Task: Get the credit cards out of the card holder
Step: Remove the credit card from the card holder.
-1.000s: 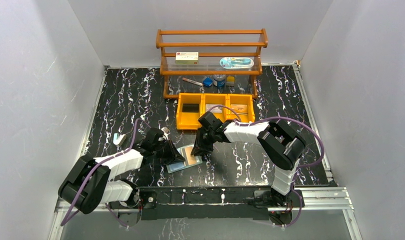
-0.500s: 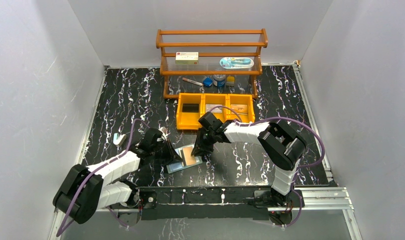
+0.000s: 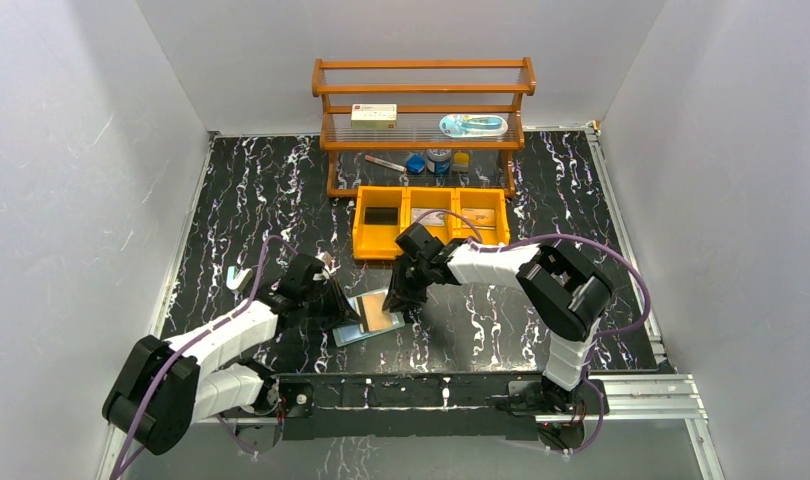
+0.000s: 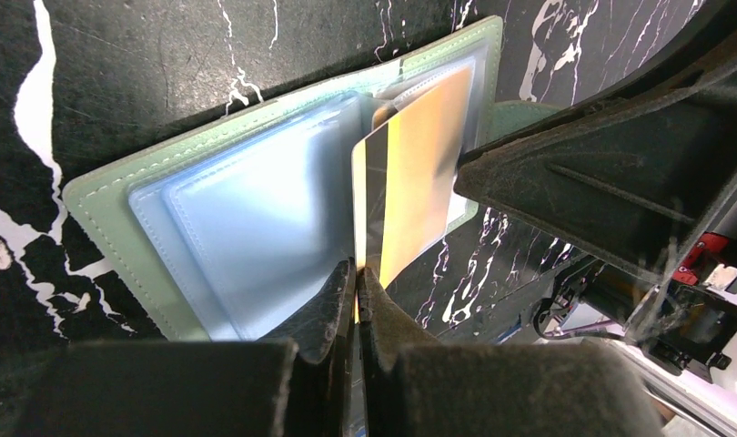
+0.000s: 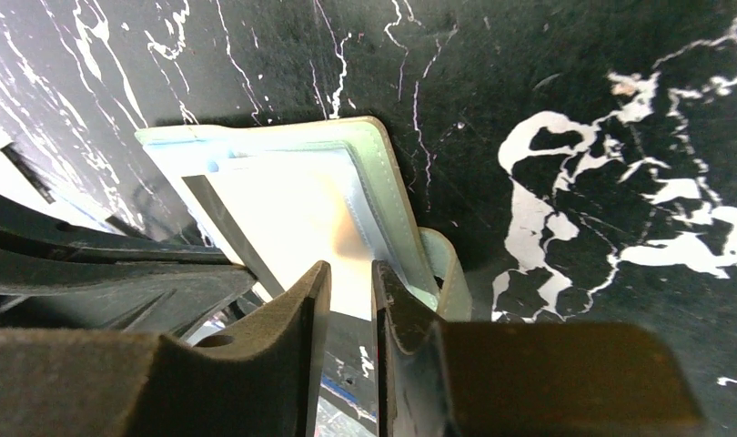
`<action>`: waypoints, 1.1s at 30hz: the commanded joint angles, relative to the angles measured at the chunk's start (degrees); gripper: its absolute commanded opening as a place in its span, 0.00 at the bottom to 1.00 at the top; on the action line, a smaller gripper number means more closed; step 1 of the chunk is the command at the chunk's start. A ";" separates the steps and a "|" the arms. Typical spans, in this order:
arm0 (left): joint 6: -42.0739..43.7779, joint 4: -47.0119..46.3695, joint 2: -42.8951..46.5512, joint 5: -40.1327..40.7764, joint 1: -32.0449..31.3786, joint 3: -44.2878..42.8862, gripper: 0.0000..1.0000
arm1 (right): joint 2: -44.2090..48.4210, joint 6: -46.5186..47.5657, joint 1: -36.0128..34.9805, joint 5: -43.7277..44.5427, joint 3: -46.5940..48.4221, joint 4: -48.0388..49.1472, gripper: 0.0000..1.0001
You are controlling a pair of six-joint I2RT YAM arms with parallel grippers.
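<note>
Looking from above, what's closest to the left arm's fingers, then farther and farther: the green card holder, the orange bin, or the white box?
1. The card holder: right beside them, at the table's near edge.
2. The orange bin: behind, mid-table.
3. The white box: on the shelf at the very back.

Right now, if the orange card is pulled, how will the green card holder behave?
Probably floppy: the card holder looks thin and soft, lying open flat. Likely light, so it may drag with the orange card that the left gripper pinches, unless the right gripper presses it down.
</note>
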State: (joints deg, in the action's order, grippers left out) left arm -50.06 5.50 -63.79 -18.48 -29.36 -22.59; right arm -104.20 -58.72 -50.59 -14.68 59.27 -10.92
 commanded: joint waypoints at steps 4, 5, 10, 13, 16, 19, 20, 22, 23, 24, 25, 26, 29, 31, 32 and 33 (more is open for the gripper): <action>1.85 3.86 0.91 1.06 0.27 -2.97 0.00 | 3.54 6.39 -0.11 2.51 5.10 -4.64 0.33; 1.89 3.76 0.76 0.95 0.27 -3.19 0.00 | 3.56 6.62 -0.39 2.24 5.68 -4.55 0.34; 2.14 3.64 0.48 0.66 0.27 -3.66 0.00 | 1.10 6.18 -1.77 -3.31 6.93 0.43 0.37; 2.16 3.57 0.09 0.34 0.29 -3.99 0.00 | -1.78 4.37 -1.88 -2.53 7.05 -0.30 0.39; 1.71 3.31 -0.08 0.29 0.27 -3.95 0.00 | -4.74 3.95 -1.88 0.26 8.04 -5.40 0.40; 1.19 2.65 -0.48 -0.28 0.28 -4.12 0.03 | -4.70 3.85 -2.09 1.65 6.55 -6.71 0.41; 0.93 2.01 -0.70 -0.65 0.30 -4.00 0.07 | -4.31 3.61 -2.06 1.67 5.60 -6.48 0.41; 0.12 0.28 -1.16 -1.54 0.30 -3.71 0.13 | -4.02 3.52 -2.06 1.14 4.30 -5.51 0.42; -0.44 -0.75 -1.60 -2.13 0.30 -3.38 0.16 | -4.01 3.34 -2.02 0.46 3.82 -4.99 0.42; -1.06 -2.15 -2.05 -2.95 0.35 -3.06 0.19 | -4.04 2.90 -2.10 -0.14 3.08 -4.22 0.42; -1.81 -3.44 -2.61 -3.71 0.35 -2.81 0.21 | -4.00 2.38 -2.07 -0.77 2.41 -3.30 0.42; -2.85 -4.76 -3.14 -4.62 0.30 -2.42 0.22 | -3.84 1.78 -2.03 -1.15 1.83 -2.20 0.41; -5.20 -8.75 -3.95 -6.30 0.29 -0.82 0.22 | -3.09 0.99 -2.14 -0.89 0.93 -1.33 0.41; -6.22 -10.65 -4.02 -6.56 0.33 0.06 0.21 | -2.86 1.04 -2.05 -0.46 1.06 -1.78 0.40; -6.47 -11.08 -4.12 -6.57 0.28 0.33 0.21 | -2.78 1.18 -2.10 -0.49 1.11 -1.83 0.40; -6.67 -11.38 -4.39 -6.69 0.33 0.47 0.21 | -2.76 1.27 -2.05 -0.68 1.07 -1.72 0.39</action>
State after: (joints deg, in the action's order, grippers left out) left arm -53.67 0.45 -68.12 -21.26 -29.08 -22.79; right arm -106.65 -57.60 -52.12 -17.06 62.15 -10.13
